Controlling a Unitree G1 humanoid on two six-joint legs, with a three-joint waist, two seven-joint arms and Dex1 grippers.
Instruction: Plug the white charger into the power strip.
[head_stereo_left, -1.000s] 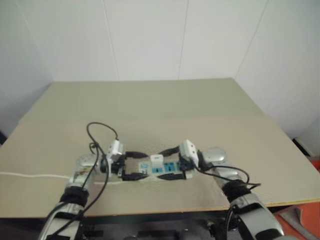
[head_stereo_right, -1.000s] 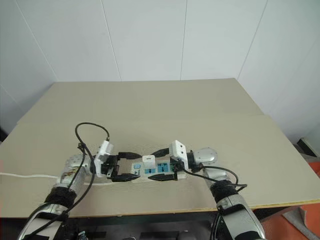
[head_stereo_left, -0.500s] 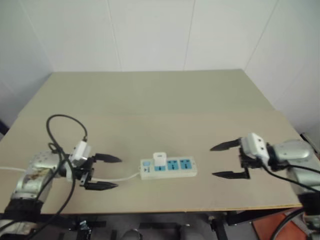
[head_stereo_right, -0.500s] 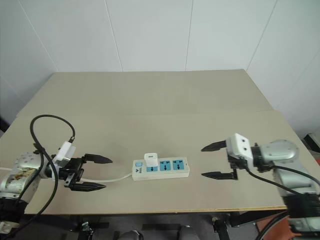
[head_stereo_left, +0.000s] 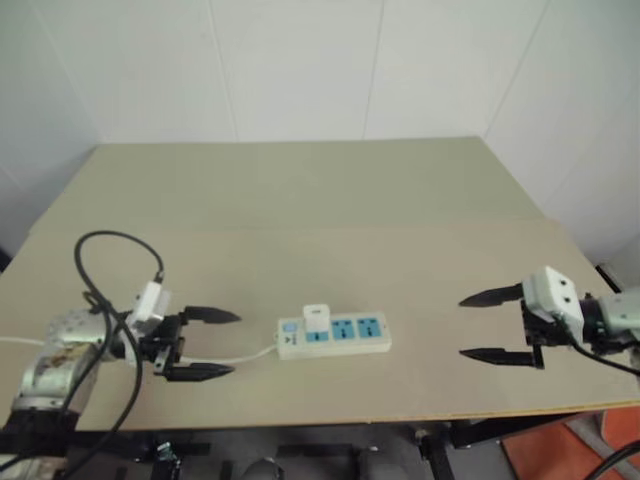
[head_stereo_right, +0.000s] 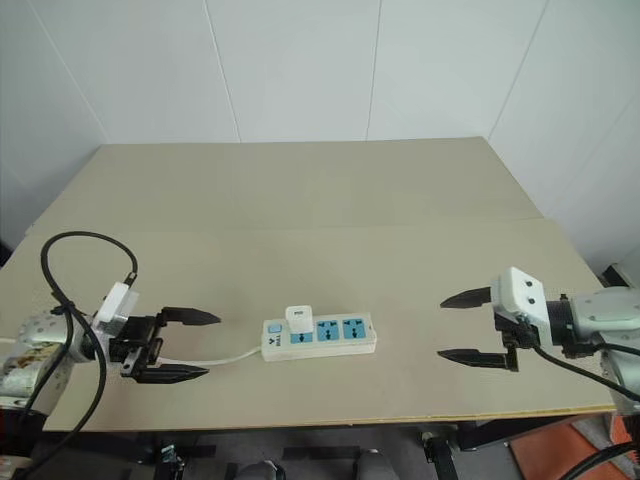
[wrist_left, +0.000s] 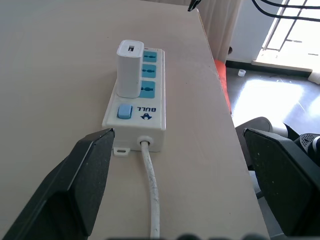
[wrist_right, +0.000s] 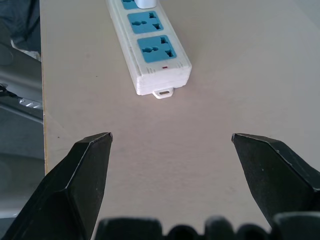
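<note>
**White charger seated in the strip's first socket, both grippers clear**

The white charger (wrist_left: 129, 68) stands upright in the socket next to the blue switch, at the cord end of the power strip (head_stereo_left: 335, 335). It looks pressed fully home, with its base flush against the socket face, so the plugging step appears done.

It is a small, hard plastic block: light, stiff, smooth-sided and probably a little slippery. If it needs reseating, the two broad flat sides are the place to pinch, low down near the strip, pushing straight along the pins; tilting could bend them or lever the strip up.

The strip itself is a light, rigid bar lying flat near the front edge of the bench (head_stereo_left: 300, 210). It would likely slide under a sideways push, so it wants bracing at the free end. Its thin white cord (wrist_left: 151, 185) is limp and runs off towards the left gripper (head_stereo_left: 212, 344).

That gripper's fingers are spread apart, grasping nothing, near the cord end. The right gripper (head_stereo_left: 493, 326) hangs well apart on the other side, fingers likewise released and empty.
</note>
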